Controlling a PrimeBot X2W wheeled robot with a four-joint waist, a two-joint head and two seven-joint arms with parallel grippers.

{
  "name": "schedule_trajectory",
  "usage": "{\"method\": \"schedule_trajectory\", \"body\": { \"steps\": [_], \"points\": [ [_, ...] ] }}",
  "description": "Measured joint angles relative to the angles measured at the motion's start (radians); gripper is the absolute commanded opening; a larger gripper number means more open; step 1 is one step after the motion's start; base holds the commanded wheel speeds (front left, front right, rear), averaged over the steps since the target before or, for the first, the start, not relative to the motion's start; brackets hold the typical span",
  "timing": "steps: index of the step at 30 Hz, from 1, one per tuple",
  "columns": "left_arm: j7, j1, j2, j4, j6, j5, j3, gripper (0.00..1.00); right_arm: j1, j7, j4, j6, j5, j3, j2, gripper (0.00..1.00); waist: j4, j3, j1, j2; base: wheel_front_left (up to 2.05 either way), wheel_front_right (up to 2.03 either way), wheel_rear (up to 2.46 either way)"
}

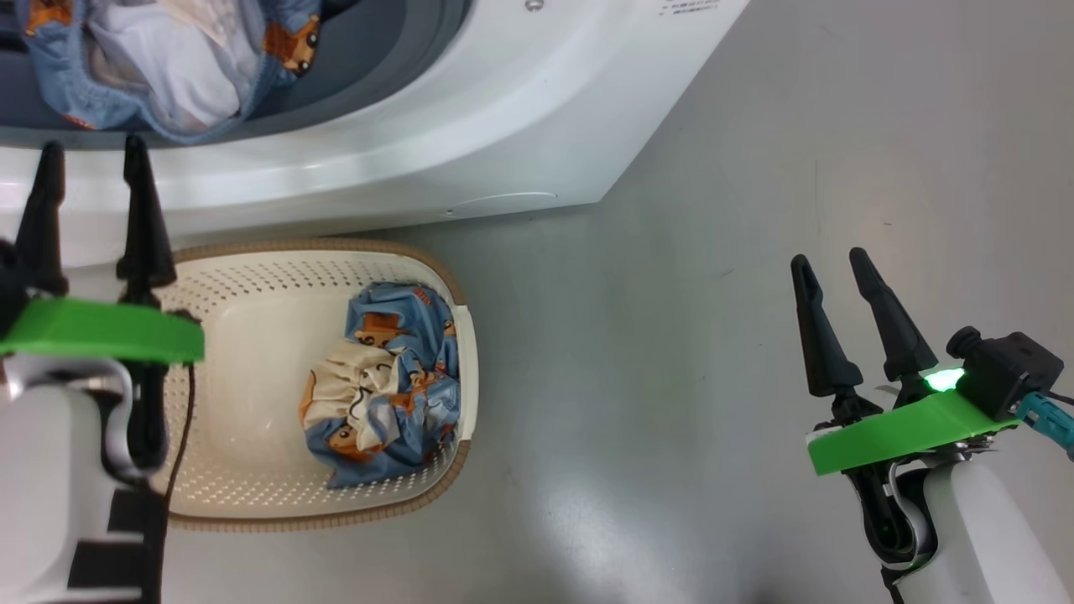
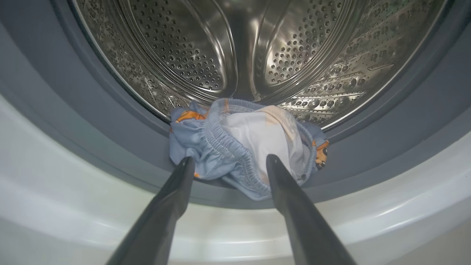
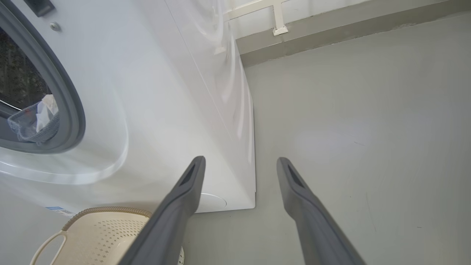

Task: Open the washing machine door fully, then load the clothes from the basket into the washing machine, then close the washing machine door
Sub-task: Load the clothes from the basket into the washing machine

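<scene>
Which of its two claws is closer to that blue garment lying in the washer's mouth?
The left. The left gripper points at the garment from close in front; the right gripper hangs over the floor, off beside the washing machine.

One garment lies on the gasket of the washing machine, just ahead of the left gripper; the basket to its right holds another garment.
</scene>
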Motion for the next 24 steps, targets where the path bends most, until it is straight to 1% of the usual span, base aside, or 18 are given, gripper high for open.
{"method": "schedule_trajectory", "body": {
  "steps": [1, 9, 14, 18, 19, 20, 21, 22, 24],
  "points": [
    [0.000, -0.032, 0.002, 0.039, 0.000, -0.001, -0.014, 1.00, -0.002, 0.000, 0.000, 0.000, 0.000, 0.000, 0.001, 1.00, -0.002, 0.004, 0.0000, 0.0000, 0.00, 0.00, 0.00],
    [0.000, -0.152, 0.005, 0.203, 0.000, -0.009, -0.072, 1.00, -0.023, 0.000, -0.001, 0.000, 0.000, 0.000, 0.009, 1.00, -0.010, 0.023, 0.0000, 0.0000, 0.00, 0.00, 0.00],
    [0.000, -0.208, 0.009, 0.295, 0.000, -0.007, -0.077, 1.00, -0.023, 0.000, -0.002, 0.000, 0.000, 0.000, 0.012, 1.00, -0.014, 0.032, 0.0000, 0.0000, 0.00, 0.00, 0.00],
    [0.000, -0.240, 0.009, 0.332, 0.000, -0.007, -0.079, 1.00, -0.023, 0.000, -0.002, 0.000, 0.000, -0.001, 0.014, 1.00, -0.015, 0.036, 0.0000, 0.0000, 0.00, 0.00, 0.00],
    [0.000, -0.247, 0.009, 0.342, 0.000, -0.007, -0.079, 0.87, -0.023, 0.000, -0.002, 0.000, 0.000, -0.002, 0.015, 1.00, -0.015, 0.037, 0.0000, 0.0000, 0.00, 0.00, 0.00],
    [0.000, -0.255, 0.010, 0.350, 0.000, -0.007, -0.079, 0.51, -0.023, 0.000, -0.002, 0.000, 0.000, -0.002, 0.015, 1.00, -0.015, 0.037, 0.0000, 0.0000, 0.00, 0.00, 0.00],
    [0.000, -0.261, 0.010, 0.356, 0.000, -0.007, -0.080, 0.30, -0.023, 0.000, -0.003, 0.000, 0.000, -0.002, 0.015, 1.00, -0.015, 0.038, 0.0000, 0.0000, 0.00, 0.00, 0.00],
    [0.000, -0.270, 0.010, 0.365, 0.000, -0.007, -0.080, 0.00, -0.023, 0.000, -0.003, 0.000, 0.000, -0.002, 0.015, 1.00, -0.015, 0.038, 0.0000, 0.0000, 0.00, 0.00, 0.00],
    [0.000, -0.286, 0.011, 0.377, 0.000, -0.007, -0.084, 0.00, -0.023, 0.000, -0.003, 0.000, 0.000, -0.003, 0.016, 1.00, -0.015, 0.038, 0.0000, 0.0001, 0.00, 0.00, 0.00]
  ]
}}
